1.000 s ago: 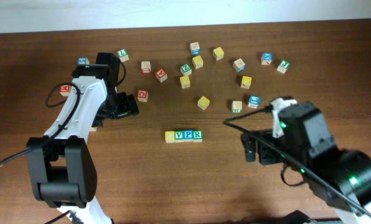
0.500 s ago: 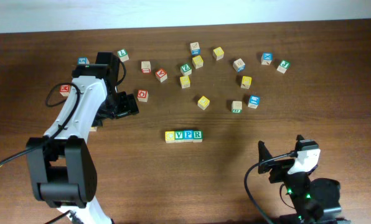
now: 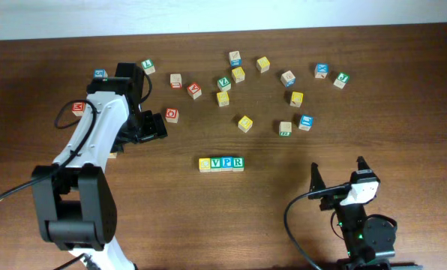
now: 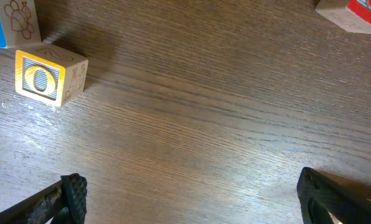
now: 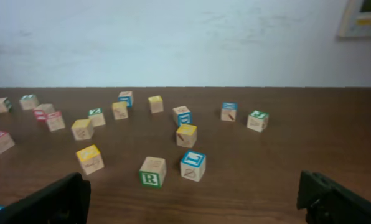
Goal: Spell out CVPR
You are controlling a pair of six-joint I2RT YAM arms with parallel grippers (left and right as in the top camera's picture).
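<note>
While the right claw (image 3: 337,170) is hovering spread and empty, the block row (image 3: 221,163) is lying ahead to its left, reading V, P, R after a yellow block (image 3: 205,164), probably C. The left claw (image 3: 160,127), also spread, is holding nothing. Spelling is looking complete; only parking the arms is remaining.

You had bare table (image 3: 283,187) all round the row (image 3: 221,163): in front of it, on both sides, and across to the right gripper (image 3: 337,172), whose fingers stood wide apart. Behind the row, loose blocks (image 3: 238,74) crowded the far half, with the yellow block (image 3: 244,123) and green block (image 3: 285,128) nearest. Your left gripper (image 4: 190,190) was spread over bare wood, with the O block (image 4: 48,76) ahead to its left and the red block (image 3: 172,115) just beside it.
</note>
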